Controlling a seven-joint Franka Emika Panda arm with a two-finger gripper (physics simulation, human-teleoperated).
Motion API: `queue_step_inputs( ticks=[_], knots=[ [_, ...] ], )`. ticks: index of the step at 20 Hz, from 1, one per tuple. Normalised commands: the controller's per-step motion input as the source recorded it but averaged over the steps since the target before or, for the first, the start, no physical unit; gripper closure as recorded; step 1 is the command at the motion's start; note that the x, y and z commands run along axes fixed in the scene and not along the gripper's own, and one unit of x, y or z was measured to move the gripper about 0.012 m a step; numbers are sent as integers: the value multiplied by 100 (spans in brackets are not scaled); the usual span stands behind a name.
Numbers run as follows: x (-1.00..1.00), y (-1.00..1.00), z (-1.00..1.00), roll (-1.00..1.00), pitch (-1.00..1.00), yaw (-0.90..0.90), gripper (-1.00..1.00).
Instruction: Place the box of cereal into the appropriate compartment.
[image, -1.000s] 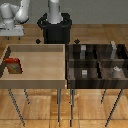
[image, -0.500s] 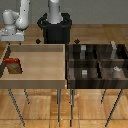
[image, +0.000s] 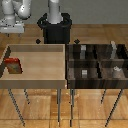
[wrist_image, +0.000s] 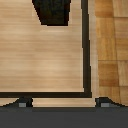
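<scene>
Cereal box (image: 13, 65), dark red with an orange-brown front, stands upright on the floor of the light-wood tray (image: 35, 48), close against the wall at the exterior view's left and touched by nothing. Beside the tray, toward the exterior view's right, stands the divided dark bin (image: 98, 62); each of its four cells holds a small grey or pale item (image: 84, 72), and which compartment suits the box cannot be told from the frames. The gripper (image: 11, 29) hangs above the tray's far corner at the exterior view's left, behind the box and clear of it, at the end of the white arm (image: 20, 10) that bends over from the black base (image: 55, 27). In the wrist view the two fingertips (wrist_image: 22, 103) show as small dark stubs set wide apart at the edge of the picture, with only bare tray floor and the tray's dark rim (wrist_image: 85, 50) between them; the fingers are spread and grasp nothing. A dark shape (wrist_image: 52, 11) at the opposite edge of the wrist view is too blurred to identify. Both containers rest on thin metal legs (image: 60, 107) over a wooden plank floor (image: 110, 45).
</scene>
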Motion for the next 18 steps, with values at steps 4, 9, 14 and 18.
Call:
queue_step_inputs(
  ticks=[4, 9, 14, 18],
  knots=[
    [100, 0, 0, 0, 0, 0, -100],
    [80, 0, 10, 0, 0, 0, -100],
    [0, 0, 40, 0, 0, 0, -100],
    [75, 0, 0, 0, 0, 0, -100]
  ],
)
